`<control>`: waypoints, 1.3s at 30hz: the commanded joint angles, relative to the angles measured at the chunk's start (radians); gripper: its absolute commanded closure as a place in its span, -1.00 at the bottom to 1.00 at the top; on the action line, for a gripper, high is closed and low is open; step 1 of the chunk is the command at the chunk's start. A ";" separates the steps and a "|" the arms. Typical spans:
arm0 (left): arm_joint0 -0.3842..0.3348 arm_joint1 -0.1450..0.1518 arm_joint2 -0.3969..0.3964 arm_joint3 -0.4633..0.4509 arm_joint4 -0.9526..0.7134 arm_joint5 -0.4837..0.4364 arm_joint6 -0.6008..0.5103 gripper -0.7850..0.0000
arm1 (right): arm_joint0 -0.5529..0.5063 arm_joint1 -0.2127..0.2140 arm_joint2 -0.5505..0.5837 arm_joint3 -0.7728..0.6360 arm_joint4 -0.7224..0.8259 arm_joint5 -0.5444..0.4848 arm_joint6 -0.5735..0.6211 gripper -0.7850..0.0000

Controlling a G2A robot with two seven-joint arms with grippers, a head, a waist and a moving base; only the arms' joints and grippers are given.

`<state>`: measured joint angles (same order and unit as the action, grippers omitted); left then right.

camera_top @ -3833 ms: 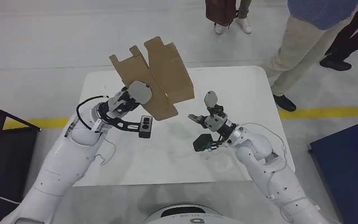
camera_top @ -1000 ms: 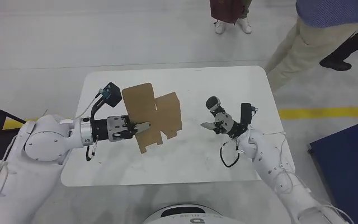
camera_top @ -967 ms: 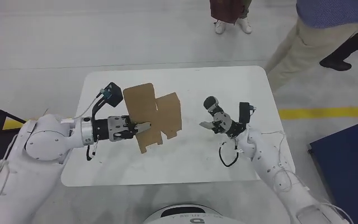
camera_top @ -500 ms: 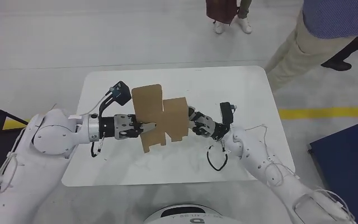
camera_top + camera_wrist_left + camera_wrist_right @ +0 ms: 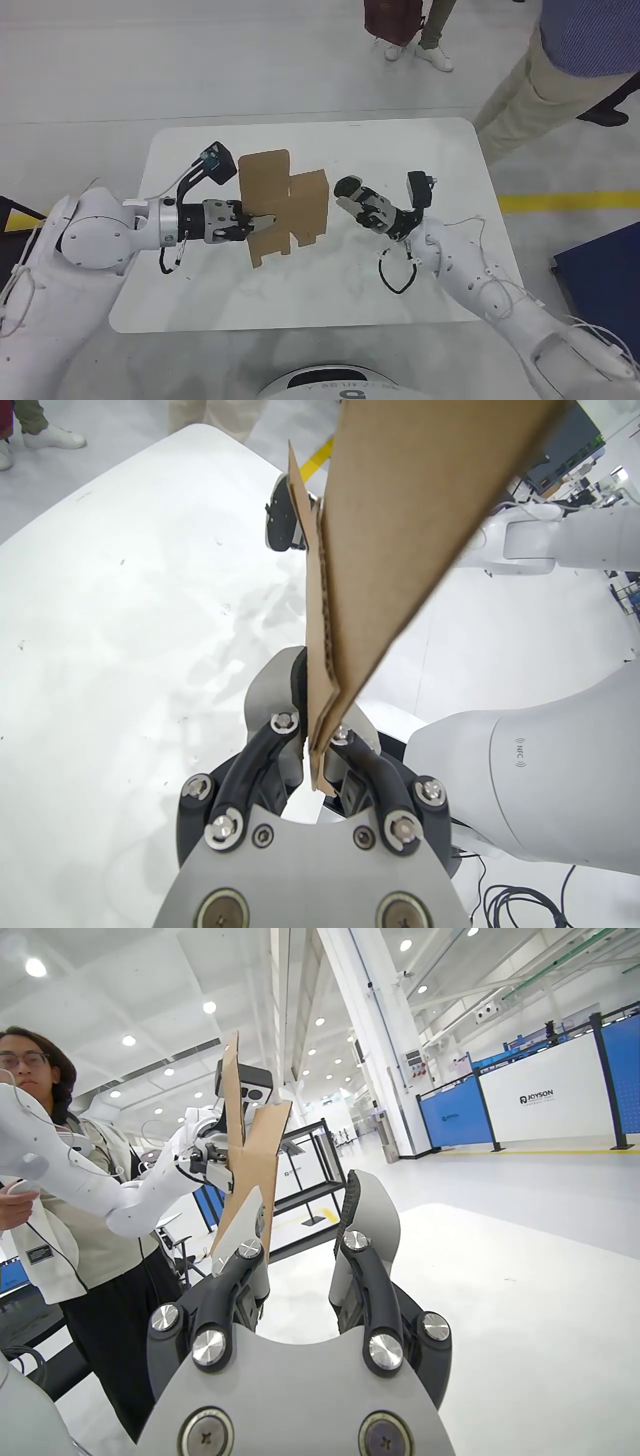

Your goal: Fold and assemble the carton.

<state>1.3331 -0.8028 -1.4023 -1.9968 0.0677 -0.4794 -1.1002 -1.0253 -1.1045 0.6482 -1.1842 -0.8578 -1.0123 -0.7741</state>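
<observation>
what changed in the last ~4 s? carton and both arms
The left gripper brought the carton from over the table's far side to over its middle. The right gripper came in from the right, up to the carton's right edge, fingers open, gripping nothing. Unchanged: the left gripper stays shut on the carton, held clear of the table.

Left wrist view: cutting off most of the carton [image 5: 400, 525] at the frame edge, showing just one dark pad [image 5: 279, 520] of the right gripper [image 5: 348, 196] behind its flap. Right wrist view: hiding the carton's lower corner behind a finger [image 5: 242, 1223]. From the top, no telling whether gripper and cardboard touch.
</observation>
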 commanded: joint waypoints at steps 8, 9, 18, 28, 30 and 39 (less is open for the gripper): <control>-0.034 -0.002 0.041 0.009 0.006 -0.001 -0.003 1.00 | 0.066 0.013 -0.144 -0.027 0.021 0.000 0.012 0.15; -0.036 -0.002 0.044 0.011 0.006 -0.002 -0.003 1.00 | 0.074 0.015 -0.156 -0.025 0.025 0.000 0.008 0.18; -0.046 -0.001 0.055 0.019 0.000 -0.008 0.005 1.00 | 0.131 0.028 -0.262 0.002 0.052 0.000 -0.034 1.00; -0.025 0.005 0.007 0.044 0.007 0.030 0.045 -1.00 | 0.144 0.047 -0.283 -0.006 0.108 0.000 -0.034 1.00; -0.007 0.010 -0.031 0.049 0.010 0.032 0.047 -1.00 | 0.140 0.052 -0.276 -0.015 0.108 0.000 -0.034 1.00; 0.053 0.020 -0.131 0.042 0.010 0.049 0.074 -1.00 | 0.140 0.052 -0.276 -0.015 0.108 0.000 -0.034 1.00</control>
<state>1.3867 -0.7823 -1.5344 -1.9546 0.0774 -0.4300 -1.0256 -0.8849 -1.0521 0.3719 -1.1992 -0.7502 -1.0123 -0.8078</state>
